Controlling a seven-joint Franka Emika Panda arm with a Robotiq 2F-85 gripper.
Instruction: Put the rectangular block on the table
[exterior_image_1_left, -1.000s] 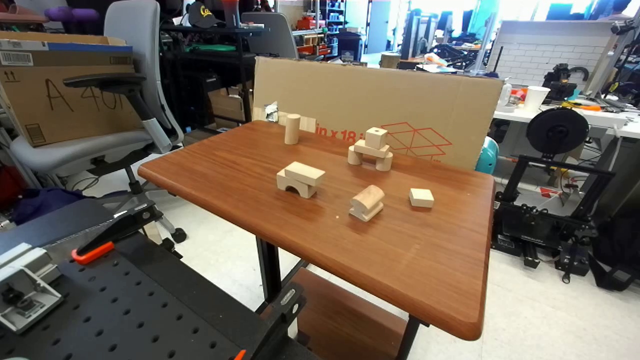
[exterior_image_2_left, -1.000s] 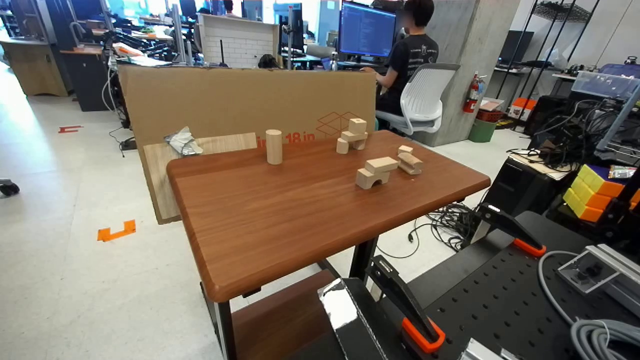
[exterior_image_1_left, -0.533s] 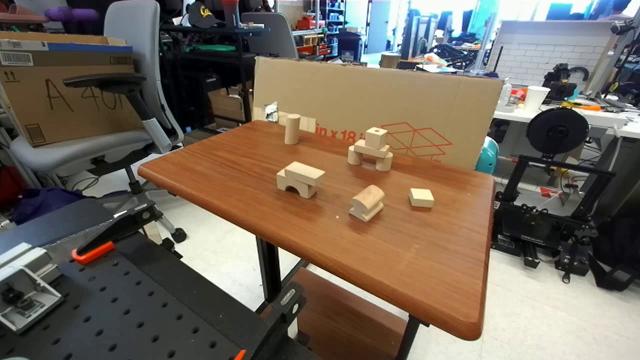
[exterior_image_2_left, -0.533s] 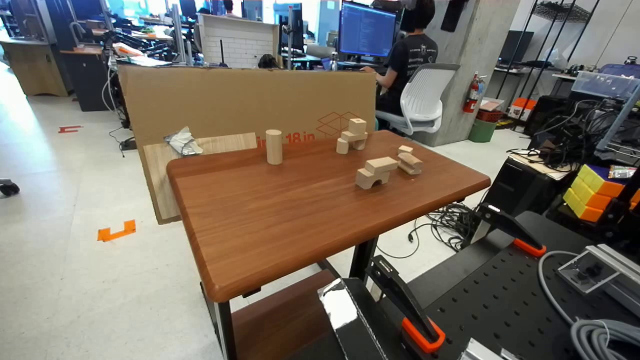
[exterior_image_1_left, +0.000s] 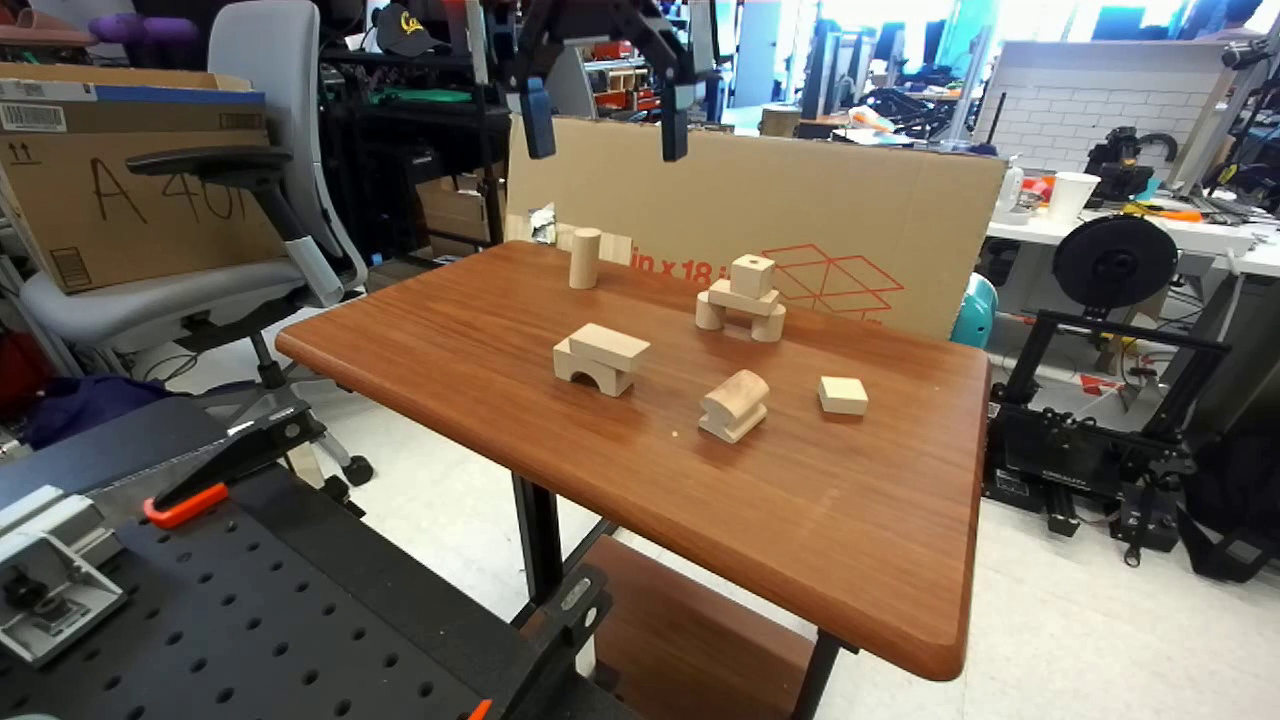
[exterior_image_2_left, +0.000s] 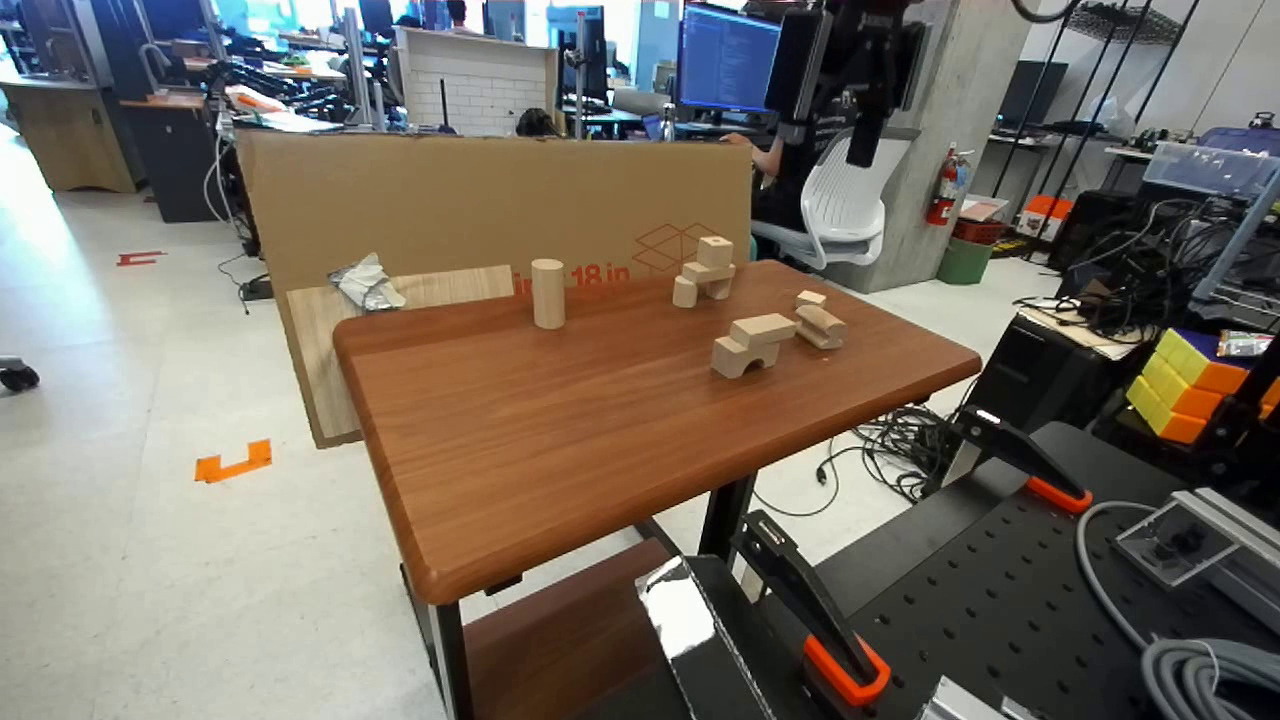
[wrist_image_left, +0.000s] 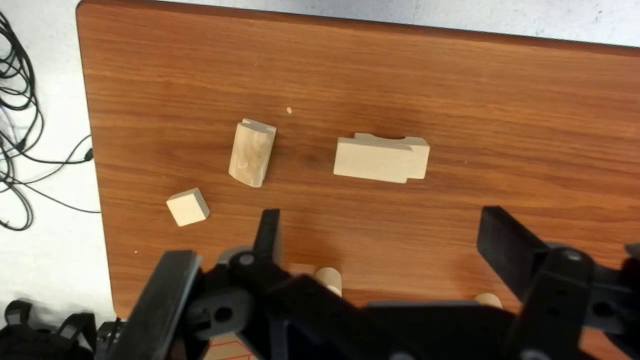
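The rectangular block (exterior_image_1_left: 612, 346) is plain light wood and lies flat on top of the arch block (exterior_image_1_left: 563, 363), overhanging it at one end. The pair also shows in an exterior view, with the rectangular block (exterior_image_2_left: 763, 328) on the arch block (exterior_image_2_left: 733, 358). In the wrist view the rectangular block (wrist_image_left: 372, 160) covers most of the arch block (wrist_image_left: 419, 161). The table (exterior_image_1_left: 850, 510) is reddish-brown and bears both. My gripper (exterior_image_1_left: 607, 157) is open and empty, high above the table. In the wrist view the gripper (wrist_image_left: 381, 214) has its fingers wide apart, with the rectangular block beyond their tips.
A half-round block (exterior_image_1_left: 738, 396) on a base piece and a small block (exterior_image_1_left: 843, 395) stand near the pair. A stack on cylinders (exterior_image_1_left: 740, 297) and an upright cylinder (exterior_image_1_left: 585, 259) stand farther back. A cardboard sheet (exterior_image_1_left: 850, 200) rises behind the table. A black perforated workbench (exterior_image_1_left: 290, 610) adjoins.
My gripper has come down into an exterior view where it was not visible before. It is also lower and larger in the other exterior view's top right. The blocks have not moved.
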